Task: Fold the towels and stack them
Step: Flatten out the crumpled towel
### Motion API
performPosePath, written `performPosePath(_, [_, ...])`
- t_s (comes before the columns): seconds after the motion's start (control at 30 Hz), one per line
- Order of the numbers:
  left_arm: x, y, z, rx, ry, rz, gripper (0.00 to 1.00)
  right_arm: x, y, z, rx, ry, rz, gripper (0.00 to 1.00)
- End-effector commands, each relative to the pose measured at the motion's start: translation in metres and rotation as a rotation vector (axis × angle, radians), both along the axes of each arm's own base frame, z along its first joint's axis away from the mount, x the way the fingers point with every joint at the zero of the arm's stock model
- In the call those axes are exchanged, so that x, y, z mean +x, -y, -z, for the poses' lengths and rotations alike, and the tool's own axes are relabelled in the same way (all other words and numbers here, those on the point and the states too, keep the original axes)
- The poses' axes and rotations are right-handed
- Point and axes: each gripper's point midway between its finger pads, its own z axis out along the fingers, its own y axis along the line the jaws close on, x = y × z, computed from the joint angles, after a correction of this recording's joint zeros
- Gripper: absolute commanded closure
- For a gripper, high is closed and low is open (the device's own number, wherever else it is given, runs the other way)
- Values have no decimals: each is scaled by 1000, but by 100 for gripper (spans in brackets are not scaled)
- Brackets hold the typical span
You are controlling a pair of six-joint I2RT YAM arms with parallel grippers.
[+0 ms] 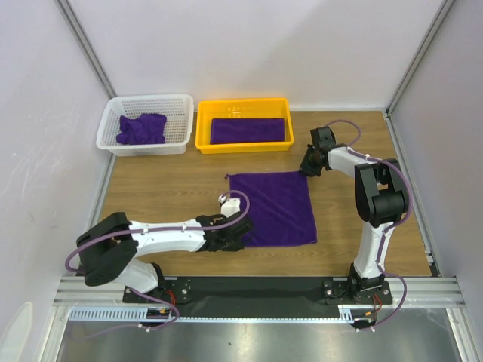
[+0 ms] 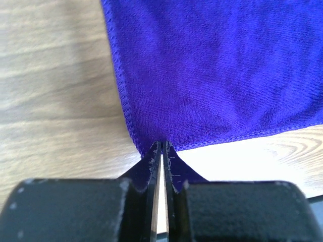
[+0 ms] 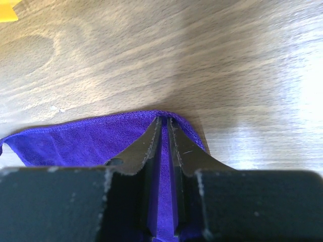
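Observation:
One purple towel (image 1: 275, 207) lies spread flat in the middle of the wooden table. My left gripper (image 1: 243, 226) is low at its near left side. In the left wrist view the jaws (image 2: 162, 143) are pinched together on a corner of that towel (image 2: 217, 65). My right gripper (image 1: 306, 169) sits at the far right corner. Its jaws (image 3: 165, 119) are shut with the towel (image 3: 75, 143) between them. A second towel (image 1: 249, 130) lies folded in the yellow tray (image 1: 202, 128). A third towel (image 1: 141, 128) lies crumpled in the white basket (image 1: 181, 121).
Basket and tray stand side by side against the back wall. Bare wood surrounds the spread towel. Metal frame posts rise at the table's left and right edges. Both arm bases are bolted to the black rail at the near edge.

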Motion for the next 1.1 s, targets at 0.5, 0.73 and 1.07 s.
performPosePath(0.5, [10, 0, -47, 16, 93, 42, 71, -1, -20, -72, 51, 101, -134, 58])
performPosePath(0.73, [21, -10, -82, 40, 79, -83, 32, -74, -7, -81, 57, -36, -134, 38])
performPosePath(1.07, [-12, -30, -51, -93, -80, -278, 30, -196, 6, -45, 144, -226, -73, 36])
